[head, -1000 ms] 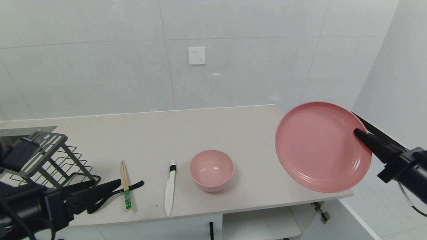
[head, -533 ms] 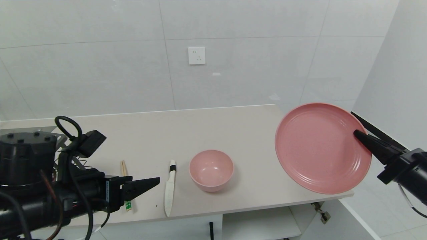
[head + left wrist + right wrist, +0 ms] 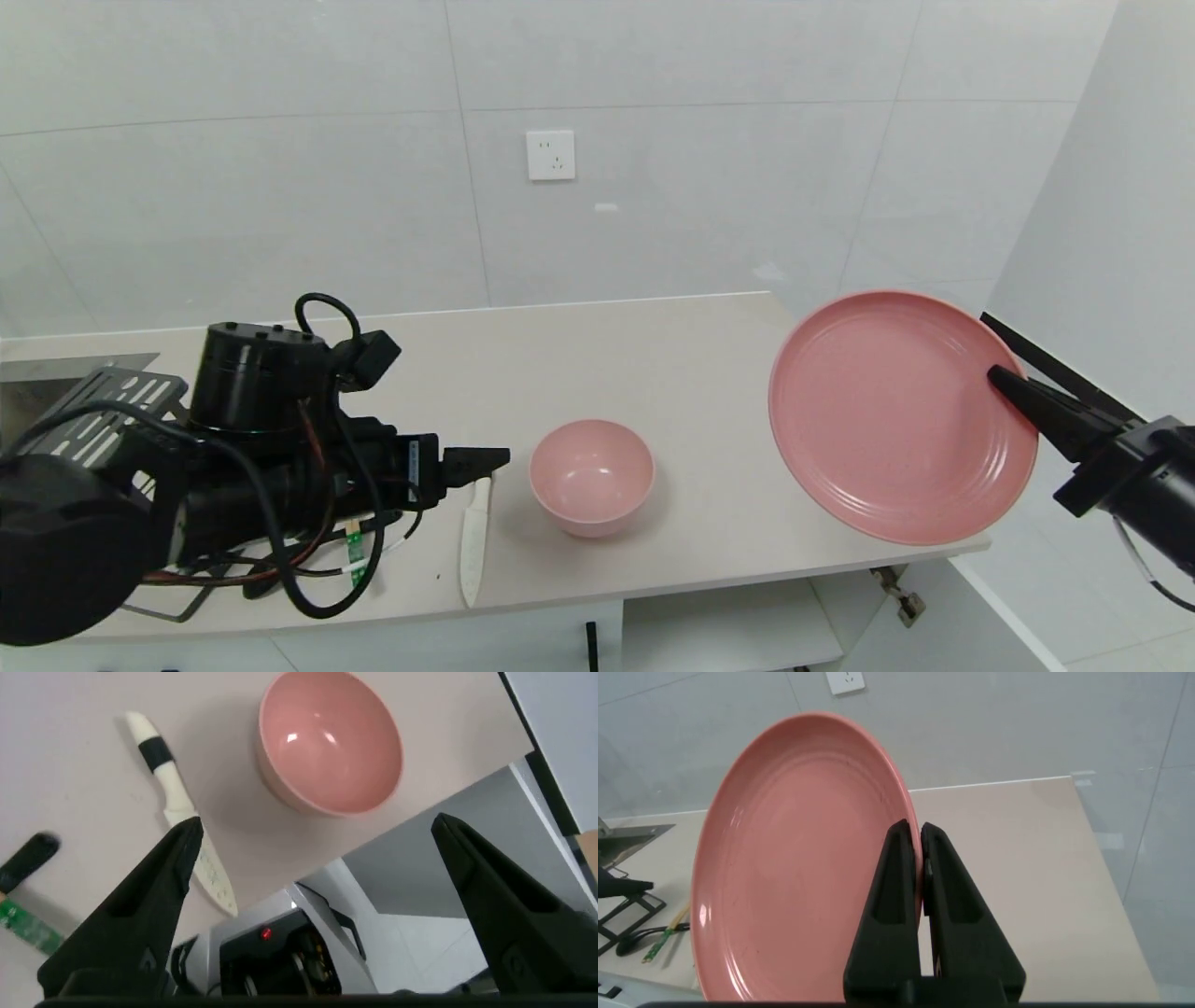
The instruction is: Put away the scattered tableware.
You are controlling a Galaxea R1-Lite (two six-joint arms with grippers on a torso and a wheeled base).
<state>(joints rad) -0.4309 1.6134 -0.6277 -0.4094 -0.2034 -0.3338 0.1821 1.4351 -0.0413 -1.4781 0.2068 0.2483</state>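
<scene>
Swung across from the rack within a second, the left gripper now hangs just left of the bowl, above the handle of the knife. The bowl sits upright near the front edge of the counter. The left wrist view shows the fingers spread wide with nothing between them, the bowl lying ahead of the tips.

The knife lies just left of the bowl, blade toward the front edge. The chopsticks are farther left, partly hidden behind the arm. The plate is well right of the bowl, tilted steeply and off the counter. The right gripper is clamped on its rim.

The bowl looks to be the left arm's next pick. A sound grasp probably means dropping one finger inside the near wall and one outside it, then closing on the rim. The approach should come from above, so the lower finger does not sweep the knife into the bowl. With the plate pinched only at its edge, the right arm is best kept steady to avoid a slip.
</scene>
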